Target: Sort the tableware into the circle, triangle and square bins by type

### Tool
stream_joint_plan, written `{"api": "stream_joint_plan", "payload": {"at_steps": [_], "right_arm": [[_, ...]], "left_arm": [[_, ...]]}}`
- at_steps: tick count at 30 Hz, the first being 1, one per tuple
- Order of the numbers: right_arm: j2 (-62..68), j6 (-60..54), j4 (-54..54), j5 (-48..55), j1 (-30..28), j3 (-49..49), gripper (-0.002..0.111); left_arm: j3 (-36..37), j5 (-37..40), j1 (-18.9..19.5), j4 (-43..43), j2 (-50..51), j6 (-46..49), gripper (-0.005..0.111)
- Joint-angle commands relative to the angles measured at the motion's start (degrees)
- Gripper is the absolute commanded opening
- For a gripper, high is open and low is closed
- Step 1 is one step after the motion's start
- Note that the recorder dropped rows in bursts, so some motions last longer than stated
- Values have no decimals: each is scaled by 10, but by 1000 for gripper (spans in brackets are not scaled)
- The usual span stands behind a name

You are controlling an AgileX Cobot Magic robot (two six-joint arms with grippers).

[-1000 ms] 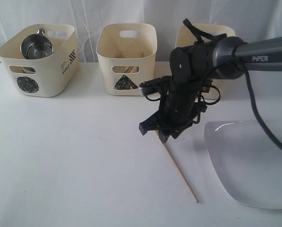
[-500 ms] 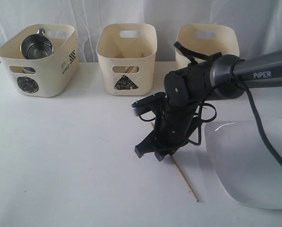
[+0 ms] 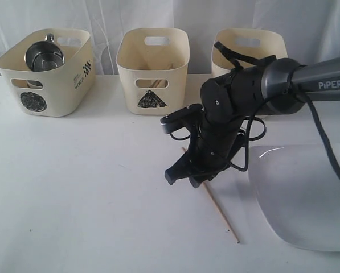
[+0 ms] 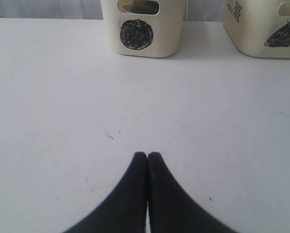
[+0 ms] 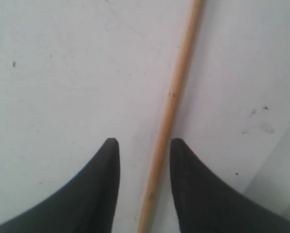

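A white curtain backs a white table [image 3: 73, 199], with three cream plastic tubs along its far edge. The black right gripper [image 5: 145, 141] hangs low, jaws parted and empty, set astride the thin wooden chopstick [image 5: 176, 82], apparently so that closing would pinch it. The stick runs between the fingertips, nearer one finger, and lies flat right of the table's middle, slanting toward the near edge beside the large white squarish plate [image 3: 306, 199]. The triangle-marked tub [image 3: 152, 68] looks like its destination. The left gripper [image 4: 147, 155] is closed on nothing over bare table, probably parked clear.
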Motion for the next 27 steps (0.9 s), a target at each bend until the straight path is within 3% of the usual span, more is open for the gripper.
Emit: {"api": "stream_joint_plan", "payload": {"at_steps": [1,17,19,22,27], "right_arm": [[-5,36,-37,-3,0,2,34],[48,64,-57,-5,13,2,33],[52,67,-55,-1,15,2,28],[51,67,-50,-7,15,2,3],[4,105,4,-93,10,2,0]], "left_arm": [[2,0,1,-3,-3,-2,0],[2,0,1,-3,-3,-2,0],[2,0,1,-3,-3,-2,0],[2,0,1,-3,-3,-2,0],[2,0,1,-3,-3,-2,0]]}}
